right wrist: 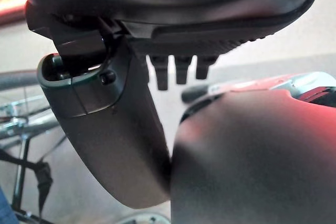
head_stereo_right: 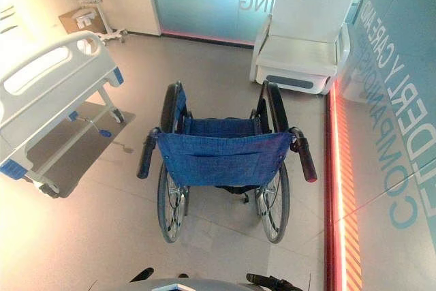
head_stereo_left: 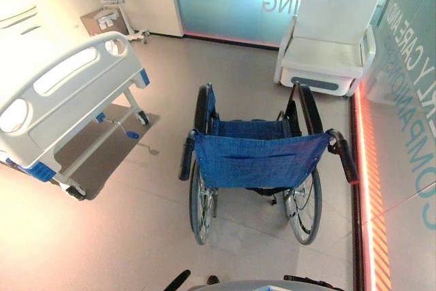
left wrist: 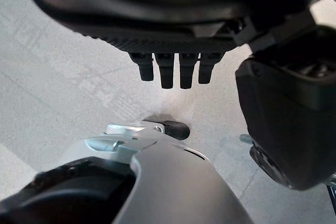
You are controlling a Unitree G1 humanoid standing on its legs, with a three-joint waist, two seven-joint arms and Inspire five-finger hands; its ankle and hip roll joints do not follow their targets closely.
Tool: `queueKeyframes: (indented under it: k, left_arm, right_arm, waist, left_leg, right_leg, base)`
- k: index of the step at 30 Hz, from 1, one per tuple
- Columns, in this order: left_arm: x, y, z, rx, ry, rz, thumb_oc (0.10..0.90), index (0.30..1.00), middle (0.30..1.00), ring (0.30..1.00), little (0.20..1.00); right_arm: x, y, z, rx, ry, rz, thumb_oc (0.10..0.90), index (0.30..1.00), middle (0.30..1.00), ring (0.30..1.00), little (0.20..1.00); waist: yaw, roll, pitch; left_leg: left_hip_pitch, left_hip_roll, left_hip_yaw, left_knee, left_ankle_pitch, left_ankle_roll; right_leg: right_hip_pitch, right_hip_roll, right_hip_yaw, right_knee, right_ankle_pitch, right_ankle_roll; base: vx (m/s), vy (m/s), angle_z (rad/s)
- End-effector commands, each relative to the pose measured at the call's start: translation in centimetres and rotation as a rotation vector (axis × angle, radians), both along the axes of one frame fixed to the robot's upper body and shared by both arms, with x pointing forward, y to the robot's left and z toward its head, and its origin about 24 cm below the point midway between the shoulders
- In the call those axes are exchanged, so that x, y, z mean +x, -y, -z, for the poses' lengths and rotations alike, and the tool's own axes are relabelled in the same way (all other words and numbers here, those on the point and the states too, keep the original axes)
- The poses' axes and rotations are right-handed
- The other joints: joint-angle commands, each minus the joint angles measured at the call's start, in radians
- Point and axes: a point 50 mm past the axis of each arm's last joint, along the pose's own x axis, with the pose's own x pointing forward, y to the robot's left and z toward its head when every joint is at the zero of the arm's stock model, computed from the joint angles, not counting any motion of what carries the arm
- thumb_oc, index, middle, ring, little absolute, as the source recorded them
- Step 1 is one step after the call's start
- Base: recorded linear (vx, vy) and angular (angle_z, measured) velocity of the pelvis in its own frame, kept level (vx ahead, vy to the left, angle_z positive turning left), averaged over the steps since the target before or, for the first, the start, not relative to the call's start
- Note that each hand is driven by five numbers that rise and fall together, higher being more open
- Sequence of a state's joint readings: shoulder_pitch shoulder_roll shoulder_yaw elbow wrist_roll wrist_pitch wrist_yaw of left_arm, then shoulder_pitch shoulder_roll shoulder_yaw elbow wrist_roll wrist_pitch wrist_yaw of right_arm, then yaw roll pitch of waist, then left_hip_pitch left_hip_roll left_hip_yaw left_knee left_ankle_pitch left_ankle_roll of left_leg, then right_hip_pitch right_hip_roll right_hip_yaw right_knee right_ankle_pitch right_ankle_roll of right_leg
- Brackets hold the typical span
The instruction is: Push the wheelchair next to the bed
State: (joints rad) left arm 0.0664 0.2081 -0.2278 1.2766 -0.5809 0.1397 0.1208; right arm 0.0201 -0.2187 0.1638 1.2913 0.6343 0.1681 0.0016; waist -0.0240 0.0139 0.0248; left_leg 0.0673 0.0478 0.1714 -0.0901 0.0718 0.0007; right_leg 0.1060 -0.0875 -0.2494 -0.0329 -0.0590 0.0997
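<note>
Standing right of the bed [head_stereo_left: 68, 100] (well apart), the wheelchair [head_stereo_left: 262, 158]; your left hand [left wrist: 173, 14] and right hand [right wrist: 173, 9] hang slack, empty.

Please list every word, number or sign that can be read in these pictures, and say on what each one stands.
On the glass wall at the right: large pale lettering, mirror-reversed and cut by the picture's edge; not readable whole.
On the frosted rear panel: a few reversed letters, the word cut off.
On the wheelchair and the bed: no print seen.
</note>
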Motion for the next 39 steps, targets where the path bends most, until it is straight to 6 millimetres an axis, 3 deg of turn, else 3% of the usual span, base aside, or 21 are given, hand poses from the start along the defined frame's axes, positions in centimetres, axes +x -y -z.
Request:
queueKeyframes:
  k: [1, 18, 26, 32, 39]
  left_arm:
    - [1.2, 1.3, 0.2, -0.034, -0.006, -0.005, 0.8, 0.9, 0.9, 0.9, 0.9]
    - [0.9, 0.7, 0.1, -0.008, -0.014, -0.036, 0.8, 0.9, 0.9, 0.9, 0.9]
    - [1.6, -0.1, -0.1, 0.016, 0.048, -0.111, 0.8, 0.9, 0.9, 0.9, 0.9]
    - [3.6, -2.5, -1.0, 0.06, 0.176, -0.147, 0.8, 0.9, 0.9, 0.9, 0.9]
    - [6.2, -6.2, -3.4, 0.158, 0.356, -0.253, 0.8, 0.9, 0.9, 0.9, 0.9]
  right_arm:
    - [-1.3, -0.9, 0.3, 0.028, -0.088, -0.027, 0.8, 0.9, 0.9, 0.9, 0.9]
    - [-1.5, -0.4, 0.3, -0.022, -0.093, 0.001, 0.8, 0.9, 0.9, 0.9, 0.9]
    - [-1.1, 1.2, -0.1, -0.148, -0.063, 0.127, 0.8, 0.9, 0.9, 0.9, 0.9]
    - [2.1, 3.7, -1.3, -0.217, 0.126, 0.26, 0.8, 0.9, 0.9, 0.9, 0.9]
    - [5.4, 7.9, -4.9, -0.394, 0.388, 0.366, 0.8, 0.9, 0.9, 0.9, 0.9]
  waist:
    - [0.004, -0.008, 0.033]
    - [-0.001, -0.007, 0.032]
    - [-0.011, -0.005, 0.039]
    - [-0.017, -0.006, 0.049]
    - [-0.025, -0.007, 0.051]
  left_leg:
    - [0.019, 0.0, -0.001, 0.003, -0.07, -0.036]
    - [0.027, 0.002, 0.005, 0.003, -0.07, -0.039]
    - [0.027, 0.003, 0.007, 0.003, -0.068, -0.039]
    - [0.02, 0.009, 0.012, 0.003, -0.063, -0.038]
    - [0.008, 0.01, 0.008, 0.003, -0.061, -0.034]
  right_leg:
    - [-0.022, -0.031, -0.003, -0.02, 0.083, 0.006]
    - [-0.01, -0.03, 0.005, -0.03, 0.086, 0.009]
    - [-0.016, -0.03, 0.015, -0.03, 0.09, 0.011]
    - [-0.027, -0.029, 0.028, -0.027, 0.094, 0.016]
    - [-0.038, -0.028, 0.036, -0.037, 0.103, 0.021]
  base:
    - [0.0, 0.0, 0.0]
    - [0.0, 0.0, 0.0]
    - [0.01, 0.001, -0.01]
    - [0.0, -0.012, -0.04]
    - [-0.01, -0.012, -0.03]
